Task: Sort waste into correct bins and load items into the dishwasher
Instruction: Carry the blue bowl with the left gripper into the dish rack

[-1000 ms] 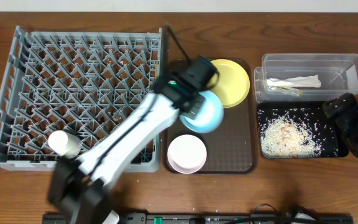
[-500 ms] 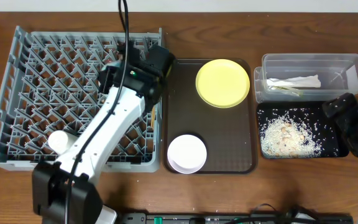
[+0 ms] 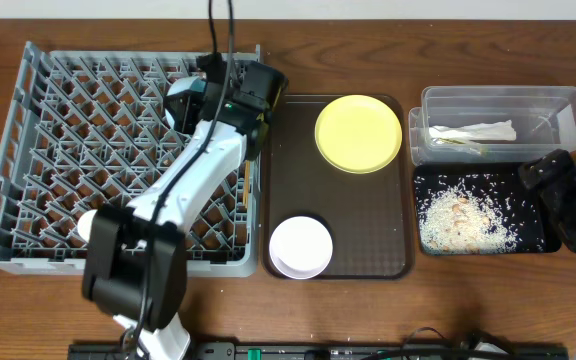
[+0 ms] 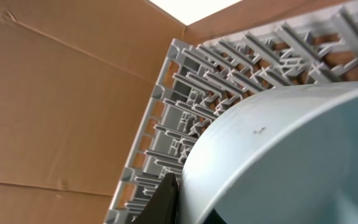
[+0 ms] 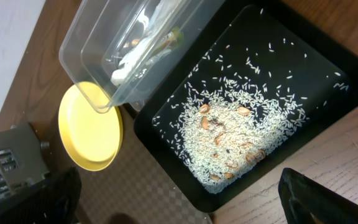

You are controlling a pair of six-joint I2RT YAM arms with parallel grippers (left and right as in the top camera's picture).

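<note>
Light blue bowl (image 4: pixel 278 149): your left gripper (image 3: pixel 198 95) clamps it over the grey dish rack (image 3: pixel 68 150). Your right gripper (image 5: pixel 179 190): jaws apart, empty.

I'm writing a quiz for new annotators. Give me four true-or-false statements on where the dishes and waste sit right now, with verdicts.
1. The yellow plate lies on the brown serving tray. True.
2. The rice scraps are in the clear tub. False: they lie in the black tray; the tub holds a white tissue.
3. The light blue bowl rests on the brown serving tray. False: the left gripper holds it over the dish rack.
4. A white dish sits on the brown serving tray, below the plate in the overhead view. True.
</note>
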